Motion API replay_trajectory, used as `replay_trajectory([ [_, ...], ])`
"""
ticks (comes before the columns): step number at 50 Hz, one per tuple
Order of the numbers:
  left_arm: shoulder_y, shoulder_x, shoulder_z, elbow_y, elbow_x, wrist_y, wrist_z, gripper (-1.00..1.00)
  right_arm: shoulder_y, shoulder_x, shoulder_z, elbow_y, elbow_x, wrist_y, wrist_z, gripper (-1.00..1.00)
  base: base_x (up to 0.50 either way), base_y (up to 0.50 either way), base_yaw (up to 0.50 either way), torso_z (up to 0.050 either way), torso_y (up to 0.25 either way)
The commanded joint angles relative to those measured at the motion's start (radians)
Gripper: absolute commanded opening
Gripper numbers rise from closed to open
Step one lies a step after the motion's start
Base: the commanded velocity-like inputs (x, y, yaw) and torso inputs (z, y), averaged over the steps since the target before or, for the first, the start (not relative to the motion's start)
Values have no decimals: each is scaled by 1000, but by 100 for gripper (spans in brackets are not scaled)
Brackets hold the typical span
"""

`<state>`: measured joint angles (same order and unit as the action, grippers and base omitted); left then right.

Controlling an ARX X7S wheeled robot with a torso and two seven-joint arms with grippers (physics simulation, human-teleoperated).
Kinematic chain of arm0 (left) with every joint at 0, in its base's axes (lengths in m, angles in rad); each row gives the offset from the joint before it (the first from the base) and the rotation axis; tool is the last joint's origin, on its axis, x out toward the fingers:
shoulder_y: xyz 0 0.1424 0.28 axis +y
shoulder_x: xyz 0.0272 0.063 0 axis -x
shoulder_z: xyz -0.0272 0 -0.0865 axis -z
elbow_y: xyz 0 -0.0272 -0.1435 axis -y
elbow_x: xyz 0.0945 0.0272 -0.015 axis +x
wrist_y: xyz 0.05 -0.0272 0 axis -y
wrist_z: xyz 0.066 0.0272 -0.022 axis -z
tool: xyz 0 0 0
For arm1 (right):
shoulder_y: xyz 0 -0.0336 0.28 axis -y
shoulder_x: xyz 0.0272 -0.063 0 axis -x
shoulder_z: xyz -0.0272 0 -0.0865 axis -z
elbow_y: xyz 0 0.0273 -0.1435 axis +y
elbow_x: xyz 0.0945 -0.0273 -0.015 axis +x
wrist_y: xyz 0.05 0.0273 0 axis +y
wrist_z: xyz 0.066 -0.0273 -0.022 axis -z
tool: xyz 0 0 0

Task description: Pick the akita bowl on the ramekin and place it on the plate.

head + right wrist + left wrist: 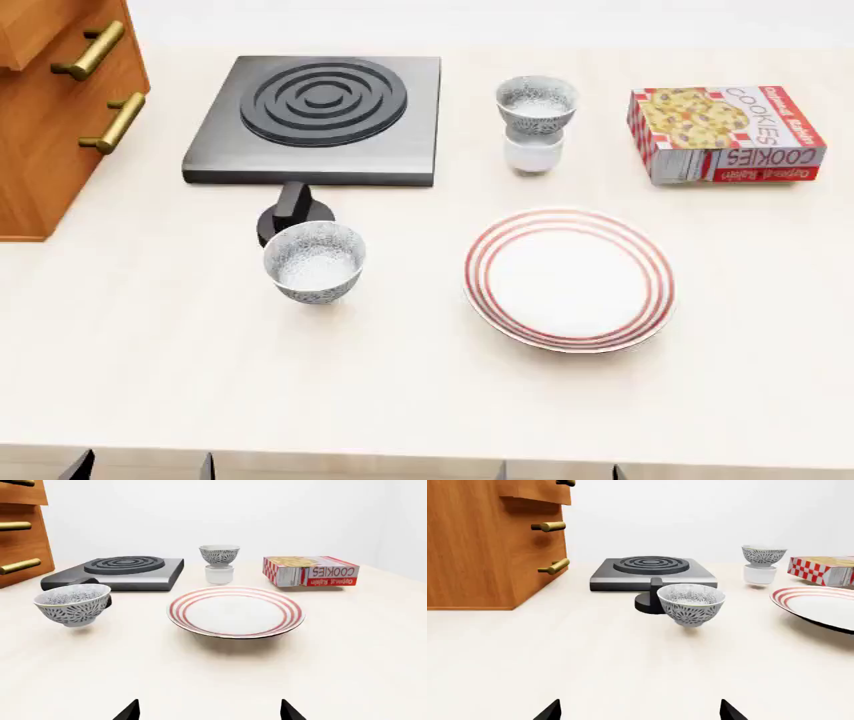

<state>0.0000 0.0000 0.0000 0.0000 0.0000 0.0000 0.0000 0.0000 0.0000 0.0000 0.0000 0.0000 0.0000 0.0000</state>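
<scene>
Pale cream countertop (400, 400) fills the head view, with a plain white wall behind it in the wrist views. At the far left stands a wooden drawer cabinet (40, 120) with brass handles. Beside it lies a dark hotplate (320, 115) with ringed coils, and a black knob (294, 212) sits at its front edge. Nearer the robot's right rests the plate (570, 278), white with red rings, flat on the counter. Behind it and to the right lies a cookie box (727, 132) on its side. Between hotplate and box stands the ramekin (534, 152), and the akita bowl (537, 105) sits upright on top of it, well apart from the plate. A second speckled bowl (315, 261) stands just in front of the knob. Both grippers are spread: only the dark tips of the left gripper (639, 711) and the right gripper (209, 710) show, wide apart, holding nothing.
</scene>
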Motion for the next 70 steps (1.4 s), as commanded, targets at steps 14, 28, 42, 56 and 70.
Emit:
replay_trajectory([
  [14, 59, -68, 63, 317, -18, -209, -59, 100, -36, 64, -46, -343, 45, 202, 66, 100, 0, 0, 0, 0, 0],
  [28, 97, -102, 71, 638, 5, -378, -99, 100, -49, 102, -51, -637, 68, 376, 100, 100, 0, 0, 0, 0, 0],
  [42, 108, -111, 40, 897, -17, -499, -142, 100, -41, 130, -46, -838, 89, 509, 132, 100, 0, 0, 0, 0, 0],
  [56, 111, -137, 51, 896, -42, -474, -142, 100, -33, 143, -41, -871, 118, 542, 149, 100, 7, 0, 0, 0, 0],
  [70, 111, -148, 55, 883, -56, -462, -157, 100, -24, 157, -59, -880, 115, 572, 173, 100, 485, 0, 0, 0, 0],
])
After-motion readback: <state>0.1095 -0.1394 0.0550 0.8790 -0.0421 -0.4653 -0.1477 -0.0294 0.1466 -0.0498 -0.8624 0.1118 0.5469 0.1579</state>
